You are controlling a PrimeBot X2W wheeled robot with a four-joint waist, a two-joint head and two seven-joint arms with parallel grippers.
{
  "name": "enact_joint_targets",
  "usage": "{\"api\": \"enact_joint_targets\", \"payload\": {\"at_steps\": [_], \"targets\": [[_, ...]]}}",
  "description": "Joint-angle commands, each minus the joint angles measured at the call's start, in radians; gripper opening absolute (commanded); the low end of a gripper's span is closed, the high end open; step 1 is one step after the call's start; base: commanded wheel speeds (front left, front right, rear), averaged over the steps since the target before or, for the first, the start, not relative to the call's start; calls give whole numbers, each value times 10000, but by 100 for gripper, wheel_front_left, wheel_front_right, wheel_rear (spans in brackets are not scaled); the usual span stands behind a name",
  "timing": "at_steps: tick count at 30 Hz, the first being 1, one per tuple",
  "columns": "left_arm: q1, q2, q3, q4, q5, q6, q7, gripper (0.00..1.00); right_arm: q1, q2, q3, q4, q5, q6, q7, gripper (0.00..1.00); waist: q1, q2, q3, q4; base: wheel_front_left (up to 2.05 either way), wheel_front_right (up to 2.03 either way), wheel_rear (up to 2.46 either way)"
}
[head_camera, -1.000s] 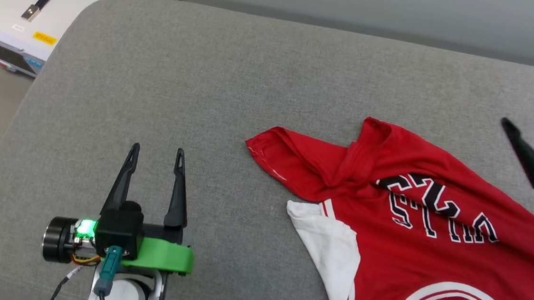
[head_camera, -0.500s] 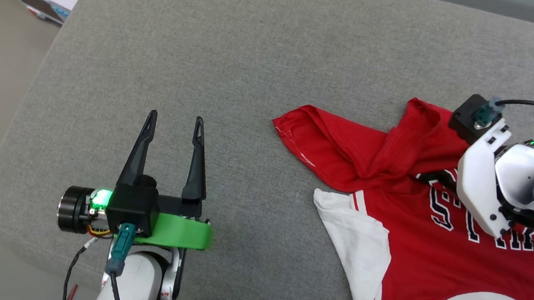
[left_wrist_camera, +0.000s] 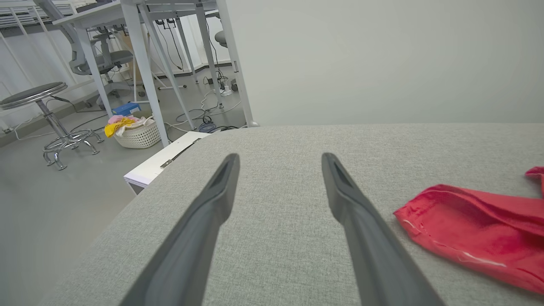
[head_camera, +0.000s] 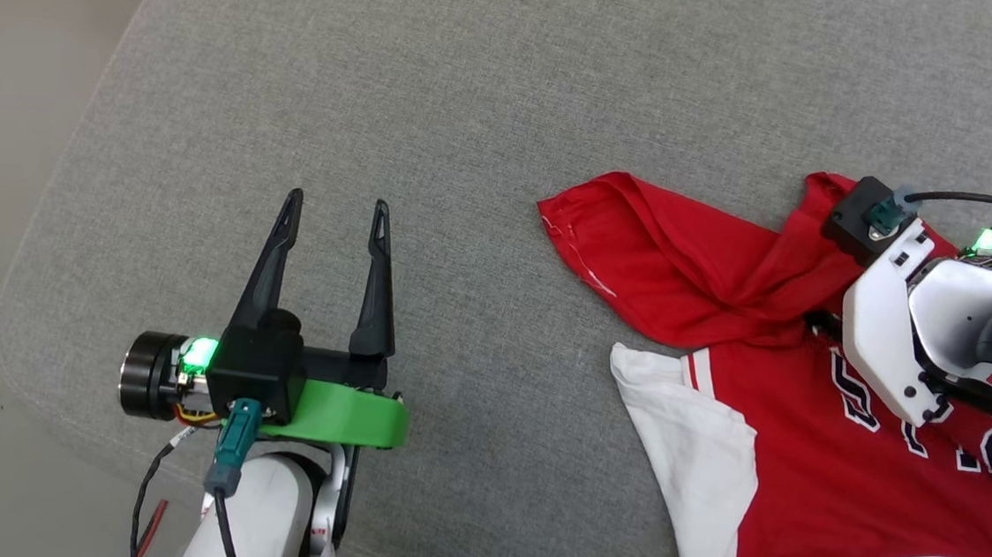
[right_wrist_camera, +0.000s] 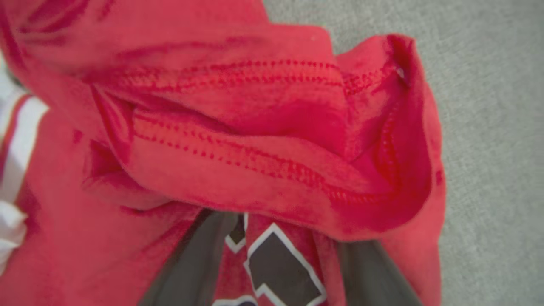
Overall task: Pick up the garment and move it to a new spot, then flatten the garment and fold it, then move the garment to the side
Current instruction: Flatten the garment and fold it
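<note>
The garment (head_camera: 802, 444) lies rumpled on the grey cushion at the right, red with a white sleeve and black-and-white lettering. Its hem is folded over toward the left. My right arm's white wrist housing (head_camera: 889, 345) hangs over the fold's upper right end. In the right wrist view my right gripper (right_wrist_camera: 282, 238) points into the garment (right_wrist_camera: 255, 127); its fingers (right_wrist_camera: 199, 259) stand apart, lettering lies between them, and the red fold covers the tips. My left gripper (head_camera: 337, 202) rests open over bare cushion, well left of the shirt. From its wrist, the gripper (left_wrist_camera: 280, 157) holds nothing and the red hem (left_wrist_camera: 471, 229) lies to the right.
The grey cushion (head_camera: 475, 91) has a rounded edge at the left and front, with floor beyond. A white box (left_wrist_camera: 161, 161) stands on the floor by the far left corner. A laundry basket (left_wrist_camera: 134, 131), a stool (left_wrist_camera: 38, 93) and white table legs (left_wrist_camera: 144, 68) are farther off.
The head camera has shifted. My right gripper came in from the right edge and went down onto the garment's folded hem. The left gripper has stayed open in place.
</note>
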Motion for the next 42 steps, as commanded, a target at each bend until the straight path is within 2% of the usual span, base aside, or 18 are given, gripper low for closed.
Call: {"api": "enact_joint_targets", "payload": {"at_steps": [1,6,13,16,19,27,28,29,30,36,42], "targets": [[-55,-64,51,29,-19,70,-57,100,338,306,411,477,28,-53,-394,0,1,0,-235,-152,0,0,0],[157,-48,199,22,81,48,-57,100,75,419,-347,484,239,-53,-2025,0,1,0,-691,-481,0,0,0],[367,13,269,-13,186,-49,-57,100,-7,359,-1802,922,349,-53,-3124,0,1,0,-1030,-848,0,0,0],[355,9,248,-24,215,-84,-57,100,139,396,-2627,1624,635,-53,-3305,0,1,0,-1036,-870,0,0,0],[352,0,184,-33,230,-110,-57,100,334,433,-3041,2537,661,-53,-3239,0,1,0,-995,-831,0,0,0],[421,-32,32,127,194,-128,-57,100,1084,1452,-3122,5068,544,-53,-3193,0,1,0,-1038,-758,0,0,0],[445,-34,14,163,199,-136,-57,100,1146,1593,-3119,5241,559,-53,-3284,25,1,0,-1111,-777,0,0,0],[484,-35,4,200,209,-139,-57,100,1196,1756,-3140,5433,569,-53,-3464,74,1,0,-1204,-809,0,0,0],[523,-28,9,228,221,-137,-57,100,1216,1867,-3151,5554,539,-53,-3666,100,1,0,-1299,-852,0,0,0],[818,222,46,412,324,-200,-57,100,1303,2072,-3507,5817,8,-53,-5978,100,1,0,-2007,-1177,0,0,0],[1164,536,169,473,378,-180,-57,100,1852,2150,-4508,5537,-628,-53,-8436,100,1,0,-2680,-1687,0,0,0]]}}
